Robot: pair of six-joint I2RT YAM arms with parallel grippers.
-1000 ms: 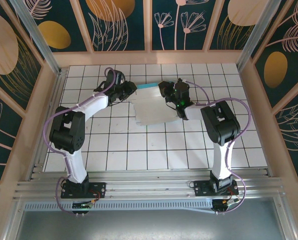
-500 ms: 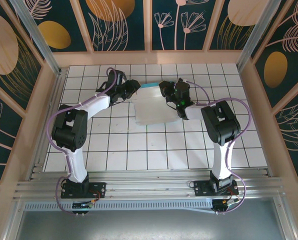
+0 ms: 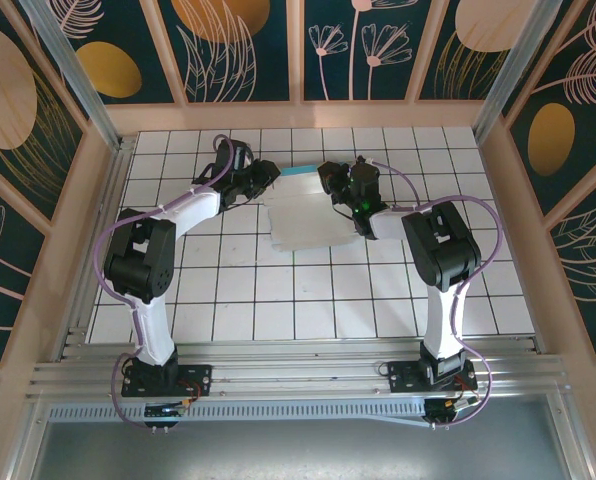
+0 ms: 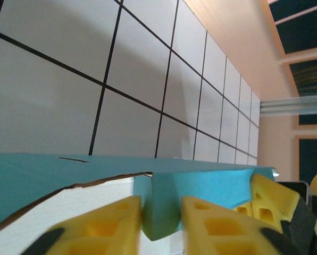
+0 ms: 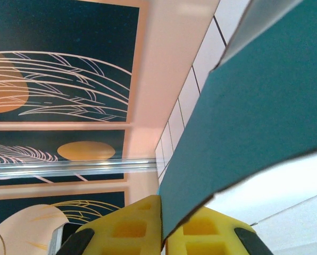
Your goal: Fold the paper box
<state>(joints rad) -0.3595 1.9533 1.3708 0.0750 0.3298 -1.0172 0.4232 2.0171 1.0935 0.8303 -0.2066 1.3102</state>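
So both grippers are at the paper box [image 3: 303, 212]: left gripper [image 4: 161, 220] partly open and right gripper [image 5: 163, 226] clamped on it, looks like opposite edges.

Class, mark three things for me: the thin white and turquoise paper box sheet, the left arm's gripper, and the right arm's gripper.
Thin white and turquoise paper box sheet [image 3: 306, 222], top external view: middle of its white face.
Left gripper [image 4: 161, 226], left wrist view: between the yellow fingertips, on the turquoise flap.
Right gripper [image 5: 163, 226], right wrist view: between the yellow fingertips, at the card's edge.

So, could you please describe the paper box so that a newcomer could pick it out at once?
Look at the white tiled table, toward its far middle, between the two arms. The paper box lies there: a thin card sheet, white face up, with a turquoise flap along its far edge, unlike the black-lined tiles around it.
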